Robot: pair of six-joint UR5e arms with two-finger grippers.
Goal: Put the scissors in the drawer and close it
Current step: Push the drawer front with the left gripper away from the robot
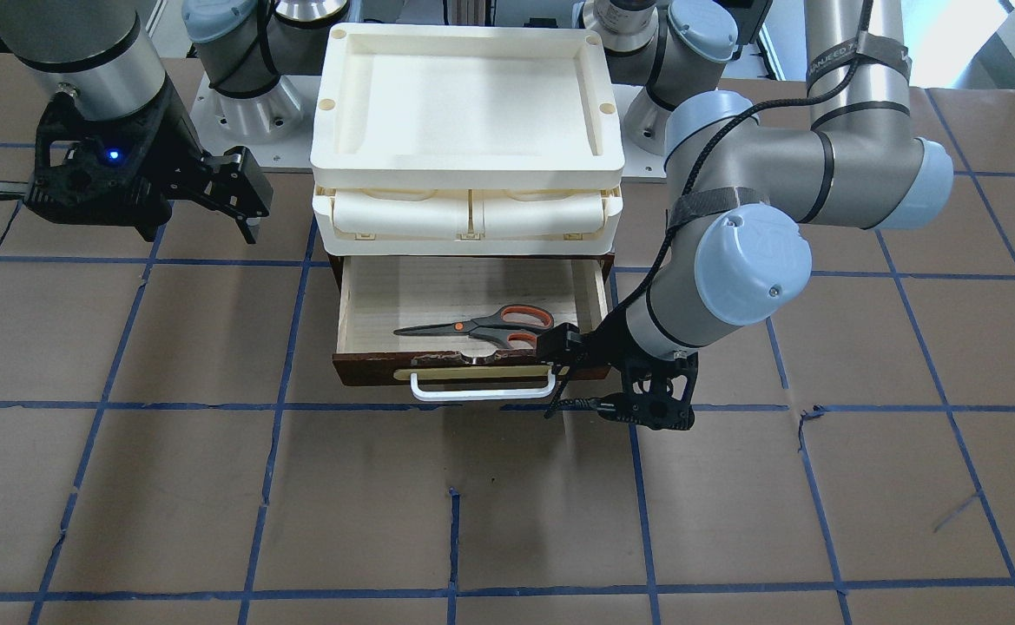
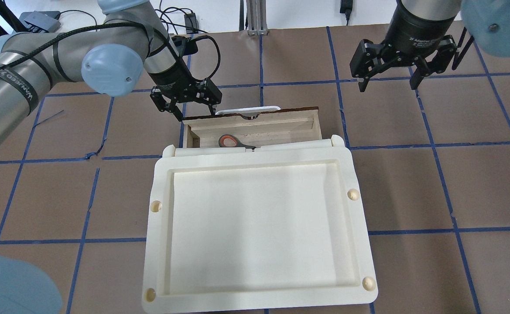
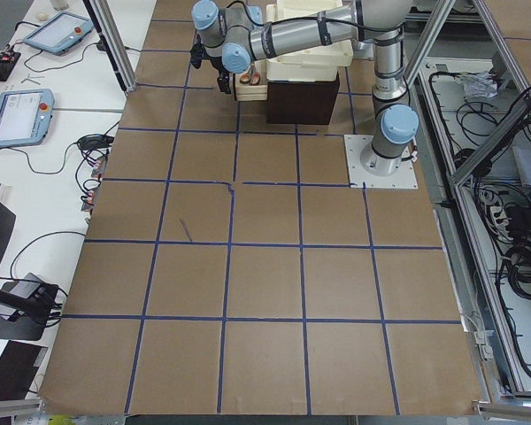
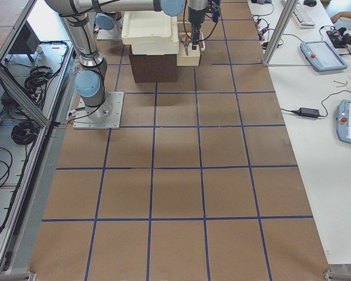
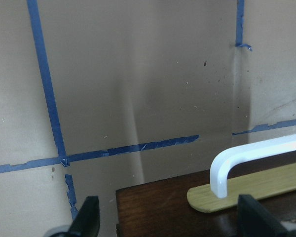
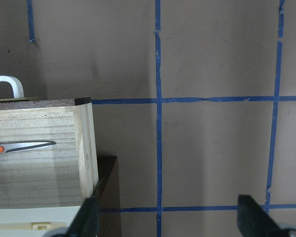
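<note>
The scissors (image 1: 481, 328) lie flat inside the open drawer (image 1: 368, 370), close to its front, with the blades pointing toward the robot's right. The left gripper (image 1: 564, 373) hangs with its jaws apart and empty at the drawer's front corner, beside the end of the white handle (image 1: 481, 393). The right gripper (image 2: 388, 85) is spread wide, holds nothing, and is well apart over the worktop (image 1: 212, 486).

One scissors (image 1: 475, 328), one drawer (image 1: 438, 291), two pincers (image 2: 197, 113) (image 2: 387, 86)
</note>
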